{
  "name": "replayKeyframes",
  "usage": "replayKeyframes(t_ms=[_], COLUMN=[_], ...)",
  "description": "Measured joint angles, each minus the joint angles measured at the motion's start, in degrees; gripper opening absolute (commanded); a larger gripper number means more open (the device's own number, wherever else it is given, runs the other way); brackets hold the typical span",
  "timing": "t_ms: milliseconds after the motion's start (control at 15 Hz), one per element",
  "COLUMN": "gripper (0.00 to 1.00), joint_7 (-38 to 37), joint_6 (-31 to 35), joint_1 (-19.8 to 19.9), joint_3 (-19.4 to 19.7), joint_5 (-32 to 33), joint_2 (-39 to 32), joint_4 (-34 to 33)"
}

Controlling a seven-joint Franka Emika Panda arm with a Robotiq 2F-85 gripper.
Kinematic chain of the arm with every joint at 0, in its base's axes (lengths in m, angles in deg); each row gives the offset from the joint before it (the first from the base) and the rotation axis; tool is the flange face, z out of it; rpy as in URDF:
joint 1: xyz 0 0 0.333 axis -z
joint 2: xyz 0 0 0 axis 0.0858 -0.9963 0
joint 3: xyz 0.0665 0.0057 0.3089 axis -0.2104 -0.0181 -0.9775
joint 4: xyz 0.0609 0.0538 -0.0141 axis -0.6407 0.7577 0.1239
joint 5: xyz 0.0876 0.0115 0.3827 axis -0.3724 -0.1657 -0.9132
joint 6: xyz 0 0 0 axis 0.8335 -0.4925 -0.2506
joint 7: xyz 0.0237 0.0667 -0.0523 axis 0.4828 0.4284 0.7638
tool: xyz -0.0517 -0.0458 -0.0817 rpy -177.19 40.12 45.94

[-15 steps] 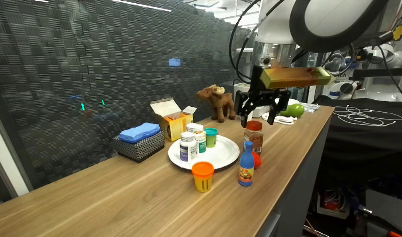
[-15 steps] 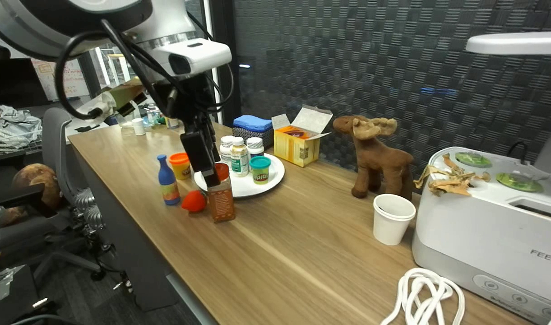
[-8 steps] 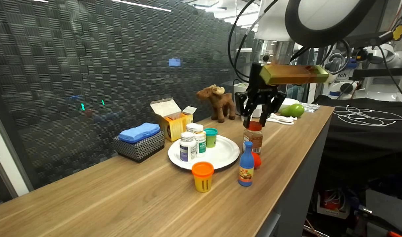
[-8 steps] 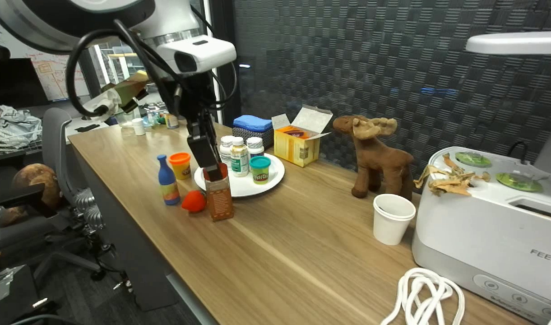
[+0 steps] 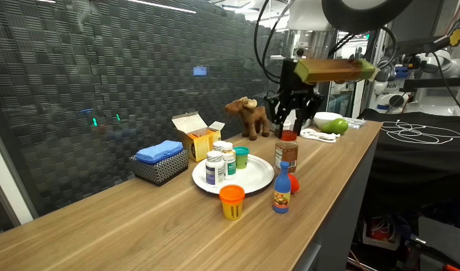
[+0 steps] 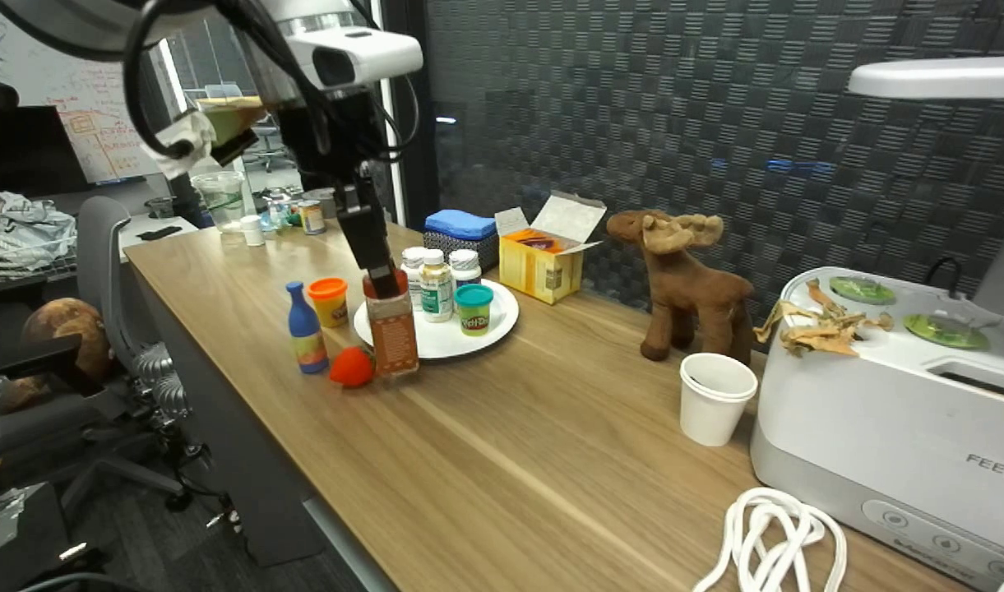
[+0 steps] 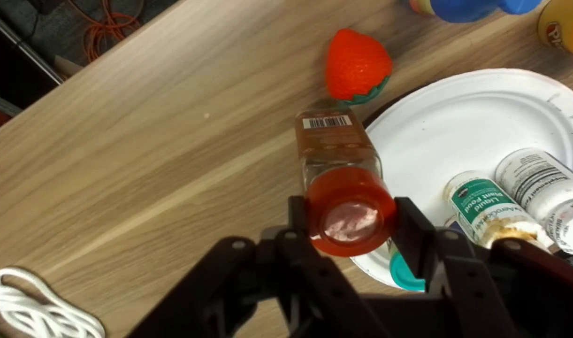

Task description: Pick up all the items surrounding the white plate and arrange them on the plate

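Gripper [image 5: 289, 131] has the jar [image 6: 393, 335] pinched by its red lid [image 7: 351, 211], roughly upright just beside the plate [image 5: 255, 175], presumably so the gripper clears the bottles [image 5: 214, 170] bunched on it when lowering the jar onto bare plate.

1. The clear, square-sided jar [image 5: 286, 152] is wearing a red cap and a brown label with a black-and-white barcode.
2. The flat, round plate [image 5: 254, 180] is showing white.
3. The slim blue bottle [image 5: 281, 188] is wearing a yellow-and-orange label.
4. The orange-lidded round tub [image 5: 232, 205] is showing a yellow body.
5. The strawberry-shaped red piece [image 7: 354, 65] is carrying green leaves.
6. The white-capped cylindrical bottle [image 6: 437, 289] is showing a green-and-white label.
7. The brown, wood-grained table [image 5: 139, 222] is showing paler streaks.
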Motion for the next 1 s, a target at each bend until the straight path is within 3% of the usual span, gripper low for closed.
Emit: replayKeyframes(t_ms=[400,1000], gripper=[0.24,0.24], joint_7=[-0.07,-0.06], joint_6=[-6.76,-2.37], joint_1=[-1.31,-1.89], joint_3=[-3.63,-3.21], joint_5=[4.58,4.98], joint_2=[0.63,-8.45], joint_4=[-7.08,-10.63])
